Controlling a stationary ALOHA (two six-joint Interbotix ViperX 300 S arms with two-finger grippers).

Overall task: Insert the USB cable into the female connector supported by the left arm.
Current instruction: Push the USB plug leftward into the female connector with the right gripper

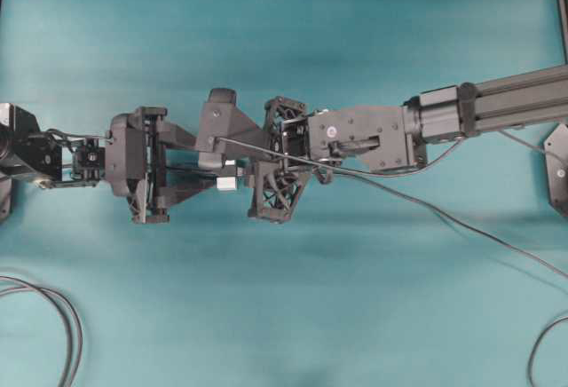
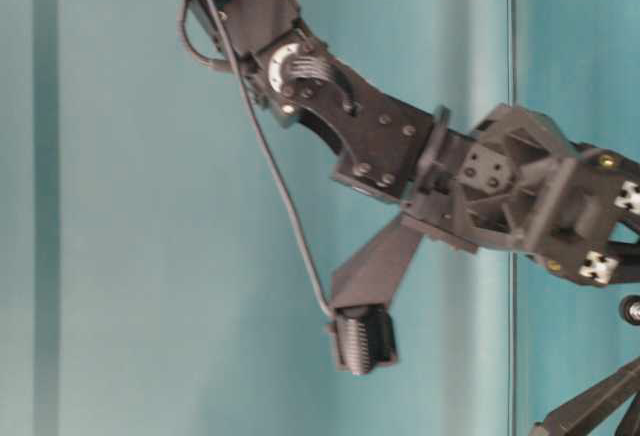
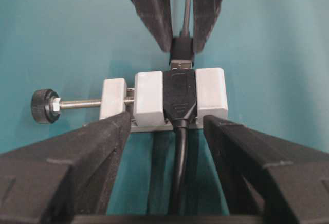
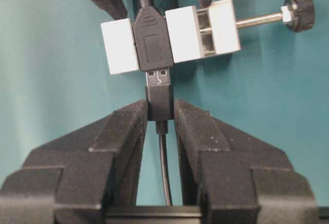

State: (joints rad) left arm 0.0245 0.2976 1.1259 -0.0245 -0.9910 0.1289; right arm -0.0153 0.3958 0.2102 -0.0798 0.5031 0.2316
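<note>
My right gripper [image 4: 160, 110] pinches the plug of the USB cable [image 4: 159, 99]. Its metal tip is just at the mouth of the female connector [image 4: 154, 41], most of it still showing, so seating remains. Beyond, my left gripper [image 3: 164, 124] clasps the white block. How deep the tip sits can be seen.

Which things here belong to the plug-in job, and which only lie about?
Job: USB cable, pinched by right gripper, plug tip at the socket mouth; female connector in its white block, held by left gripper.

Lying about: looped black cables at the table's corner; teal table.
</note>
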